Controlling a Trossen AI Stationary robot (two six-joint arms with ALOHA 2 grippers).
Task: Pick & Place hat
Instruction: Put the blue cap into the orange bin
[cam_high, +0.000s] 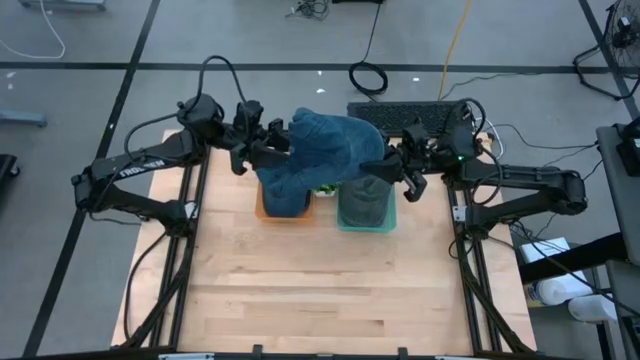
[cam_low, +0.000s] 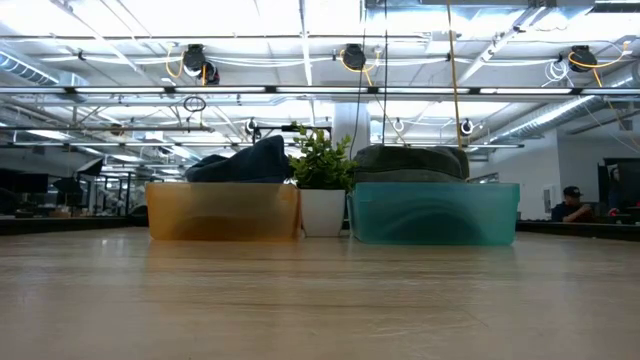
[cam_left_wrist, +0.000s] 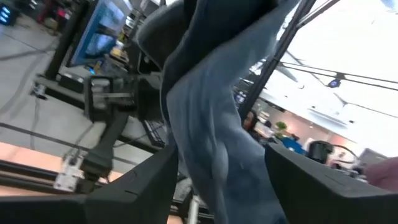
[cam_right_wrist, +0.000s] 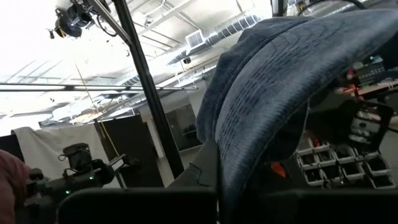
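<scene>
High view has the blue hat hanging in the air between my two arms, stretched over the orange bin and partly over the teal bin, so it's up off the table and not in either bin yet. Left gripper is on the hat's left edge and right gripper is on its right edge, meaning the hat's long axis runs straight across from one arm to the other. Right jaws are pinched together on the fabric, you can see the cloth coming out right at the fingers in the right wrist view. Left jaws are spread apart with a fold of the hat sitting between them in the left wrist view, and I honestly can't tell if they're really squeezing it or just straddling it. Low view only shows a dark hat already piled in each bin with the little potted plant between them. My read is most of the blue hat sits over the orange side, so the left arm is nearer the drop spot, and a loose left grip could let that edge flop
</scene>
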